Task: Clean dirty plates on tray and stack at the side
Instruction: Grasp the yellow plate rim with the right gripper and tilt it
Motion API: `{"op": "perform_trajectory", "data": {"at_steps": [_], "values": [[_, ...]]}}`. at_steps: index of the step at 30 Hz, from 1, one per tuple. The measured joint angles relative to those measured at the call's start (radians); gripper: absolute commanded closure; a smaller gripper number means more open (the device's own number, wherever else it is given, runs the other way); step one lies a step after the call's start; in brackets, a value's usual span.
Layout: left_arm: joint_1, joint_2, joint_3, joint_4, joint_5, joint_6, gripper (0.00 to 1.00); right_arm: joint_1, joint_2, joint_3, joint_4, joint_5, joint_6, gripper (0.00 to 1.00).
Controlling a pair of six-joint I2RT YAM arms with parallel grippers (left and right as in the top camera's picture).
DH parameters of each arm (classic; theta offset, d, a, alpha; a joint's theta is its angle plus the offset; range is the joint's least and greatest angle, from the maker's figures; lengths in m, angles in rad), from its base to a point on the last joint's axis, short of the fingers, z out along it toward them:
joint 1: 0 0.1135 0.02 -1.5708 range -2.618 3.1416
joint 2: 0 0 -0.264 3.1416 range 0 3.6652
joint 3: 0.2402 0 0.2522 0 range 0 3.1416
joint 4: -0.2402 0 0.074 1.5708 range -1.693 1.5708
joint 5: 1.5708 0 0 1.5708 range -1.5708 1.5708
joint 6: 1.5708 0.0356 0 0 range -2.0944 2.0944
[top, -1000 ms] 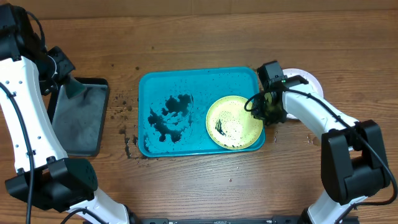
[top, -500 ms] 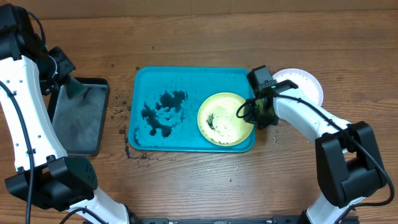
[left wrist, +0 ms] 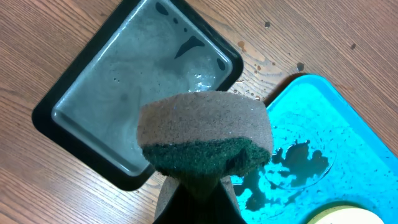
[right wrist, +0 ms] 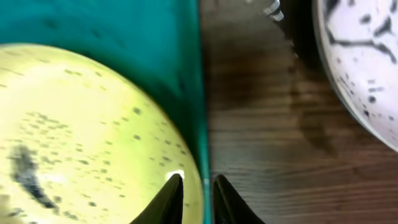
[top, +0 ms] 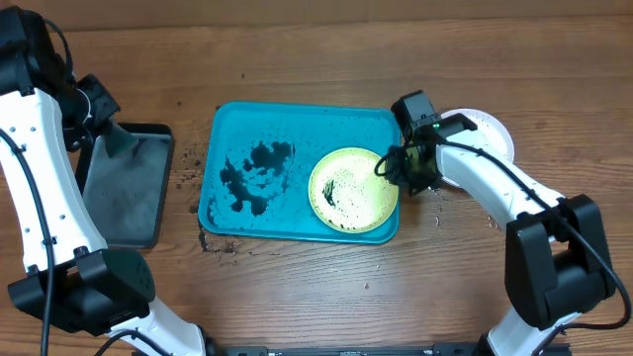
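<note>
Overhead; two trays (top: 297,124); one yellow-green plate (top: 346,198); one white plate (top: 497,136); one sponge (top: 119,138)

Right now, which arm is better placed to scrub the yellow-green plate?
Left. The left gripper holds the sponge, though it hangs above the black tray, away from the plate. The right gripper sits at the plate's edge with nothing to wipe with.

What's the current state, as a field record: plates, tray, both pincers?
Teal rectangular plastic tray: dark smear on its left half.
Round yellow-green plastic plate: on tray's right end, speckled.
Round white plastic plate: on table right of tray, speckled.
Left pincer: shut on brown-and-green sponge above black rectangular tray.
Right pincer: astride yellow-green plate's edge and tray rim; grip unclear.
</note>
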Motion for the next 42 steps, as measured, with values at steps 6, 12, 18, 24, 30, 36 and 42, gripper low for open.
{"op": "perform_trajectory", "data": {"at_steps": [6,12,18,24,30,36,42], "values": [[0.000,0.000,0.000,0.000,0.000,0.000,0.96,0.013,0.005,-0.007,0.035,-0.008,-0.011,0.80],[0.000,0.000,0.000,0.001,0.000,0.000,0.96,0.015,0.018,-0.020,0.079,-0.005,-0.046,0.80],[0.000,0.000,0.000,0.003,0.000,0.000,0.96,0.015,0.021,-0.020,0.175,0.001,-0.182,0.80],[0.000,0.000,0.000,0.003,0.000,0.000,0.96,0.015,0.021,-0.020,0.195,0.057,-0.275,0.80],[0.000,0.000,0.000,0.003,0.000,0.000,0.96,0.015,0.022,-0.020,0.196,0.069,-0.306,0.81],[0.000,0.000,0.000,0.003,0.000,0.000,0.96,0.015,0.076,-0.020,0.211,0.029,-0.317,0.81],[0.000,0.000,0.000,0.003,0.000,0.000,0.96,0.016,0.122,-0.015,0.202,-0.017,-0.320,0.83]]}}
